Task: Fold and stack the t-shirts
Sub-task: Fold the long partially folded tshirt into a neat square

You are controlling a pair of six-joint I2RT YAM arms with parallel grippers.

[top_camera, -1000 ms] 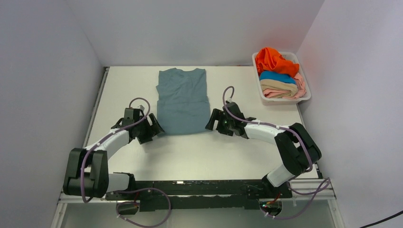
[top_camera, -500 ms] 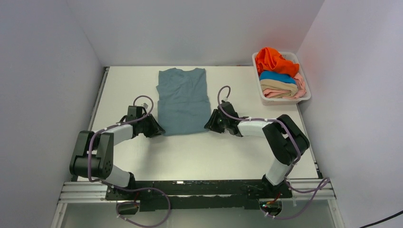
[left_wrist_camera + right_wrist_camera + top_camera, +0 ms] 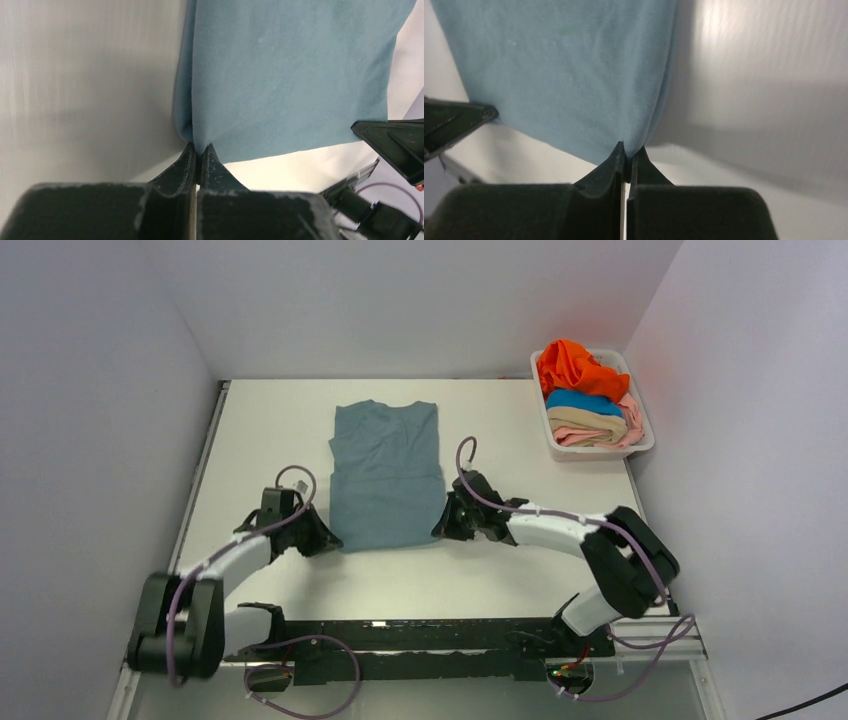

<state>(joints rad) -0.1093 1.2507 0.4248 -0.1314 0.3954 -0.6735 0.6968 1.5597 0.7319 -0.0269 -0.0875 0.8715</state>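
The soft grey-blue t-shirt (image 3: pixel 385 475) has slid nearer, left tool (image 3: pixel 199 149) and right tool (image 3: pixel 628 149) clenching its hem corners.

- Left arm (image 3: pixel 238 552), right arm (image 3: pixel 552 530): white shells are covering the long links, and bulky black housings are capping the joints.
- Purple cable (image 3: pixel 296 472): one is running along each arm, arching free in a loop near the wrist.
- Left gripper (image 3: pixel 200 150), right gripper (image 3: pixel 626 150): each is showing two matte black, wedge-shaped fingers (image 3: pixel 180 172), tapering to thin tips and wearing pale scuffs.
- Black base rail (image 3: pixel 420 635): it is carrying both arms, with more purple cable trailing beneath it.
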